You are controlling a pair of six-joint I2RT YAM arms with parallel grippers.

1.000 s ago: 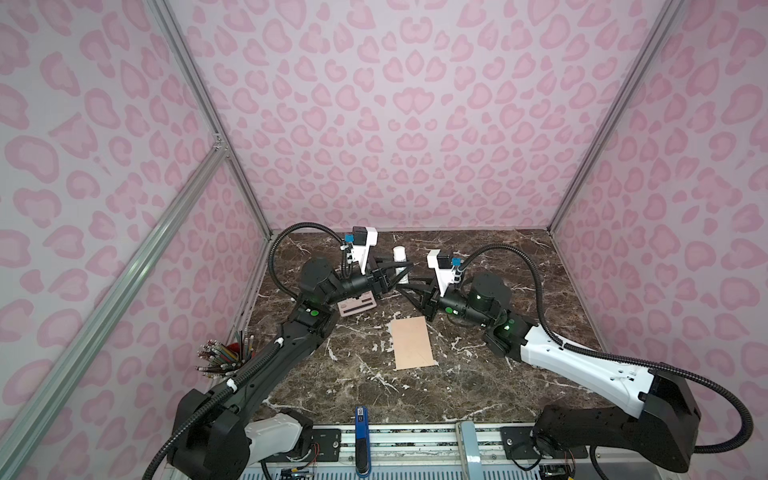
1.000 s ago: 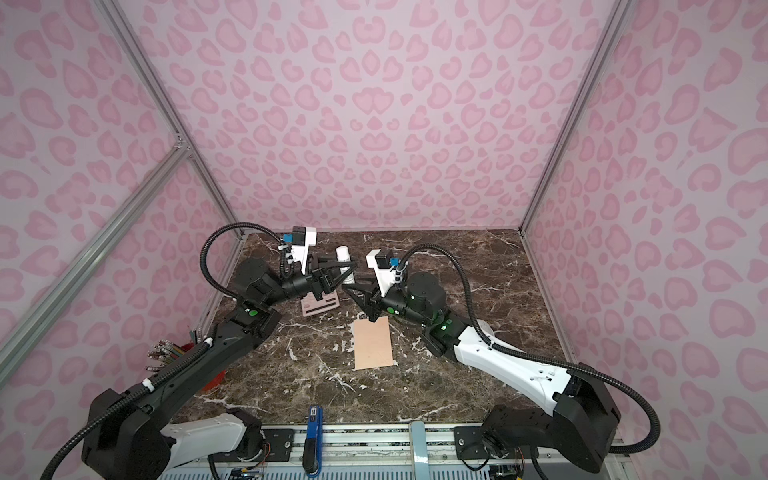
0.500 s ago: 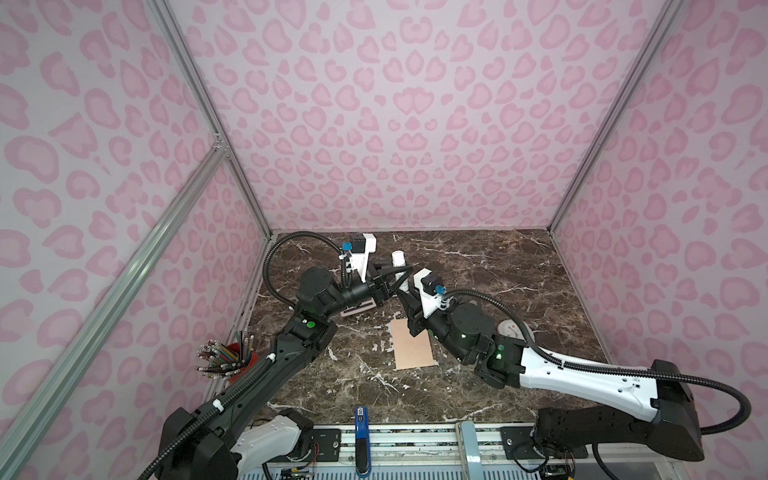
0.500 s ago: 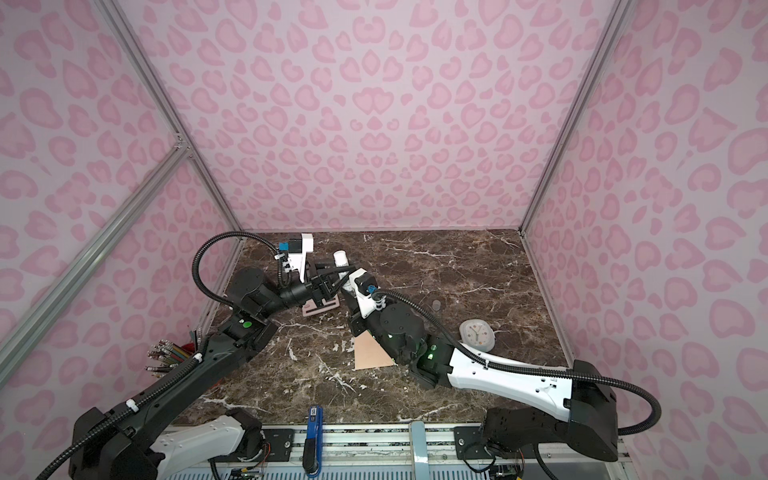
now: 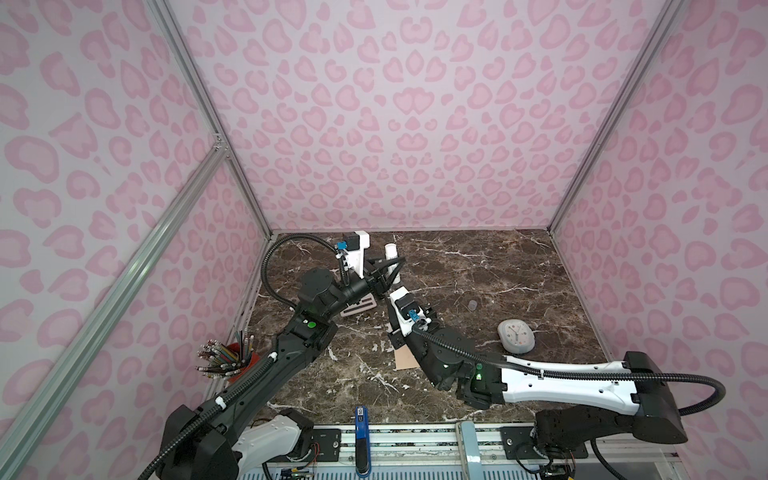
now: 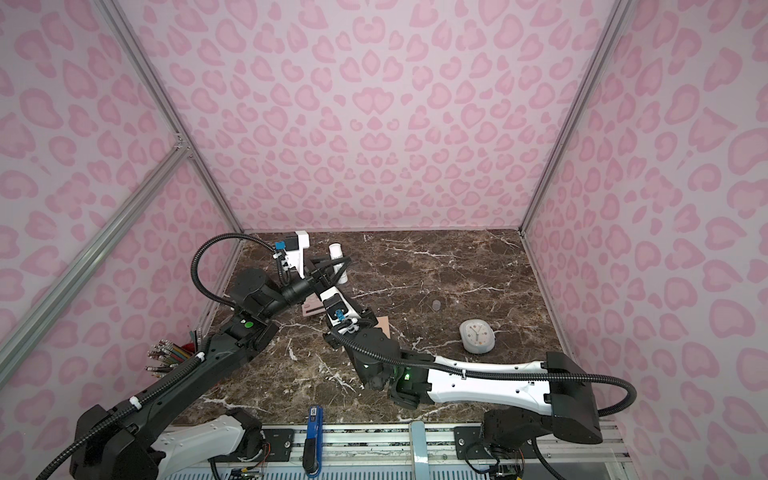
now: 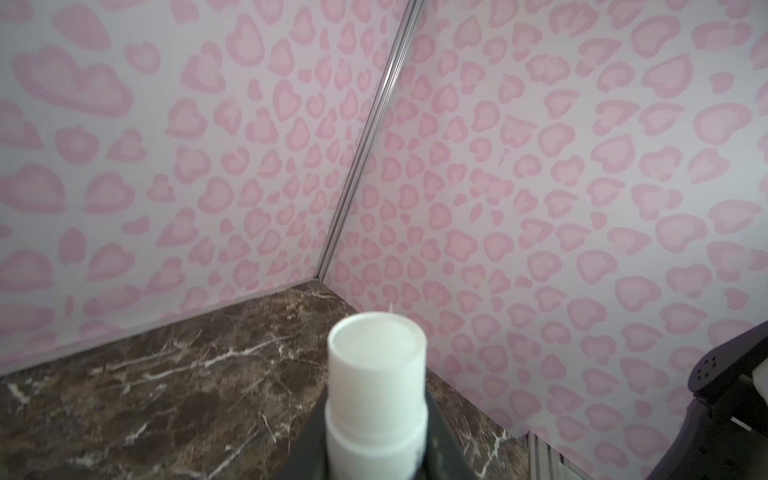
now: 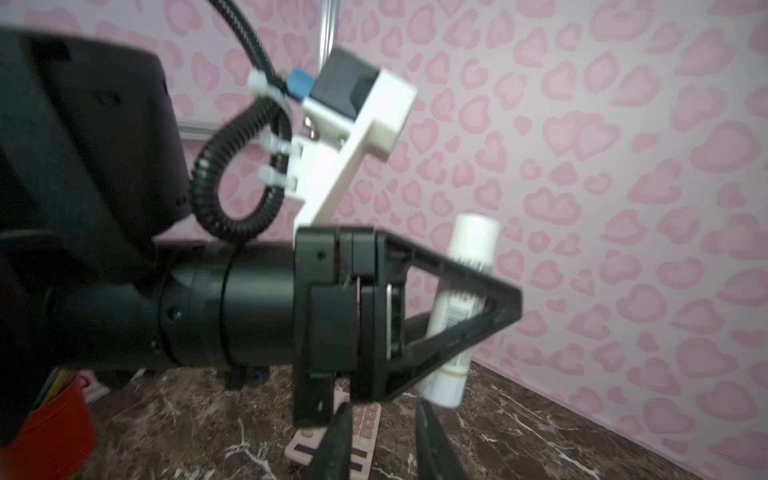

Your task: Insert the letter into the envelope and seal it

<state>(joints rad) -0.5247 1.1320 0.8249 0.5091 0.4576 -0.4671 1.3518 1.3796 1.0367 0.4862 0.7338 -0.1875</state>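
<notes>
While the left gripper (image 5: 396, 270) grips it, the cylindrical tube (image 7: 376, 374) looks smooth

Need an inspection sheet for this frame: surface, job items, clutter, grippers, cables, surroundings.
Surface: dark marble table, no spills seen.
Envelope: flat near centre, mostly hidden under the right arm; flap state cannot be told.
Letter: nothing seen.
Clutter: calculator, clock, small grey cap, pencil cup.
Left gripper: shut on glue stick.
Right gripper: jaws apart, nothing between them, facing the stick.
Cables: conduit loops above the left arm, another runs along the right arm; no snag seen.
Surroundings: pink heart-print walls, aluminium posts.
</notes>
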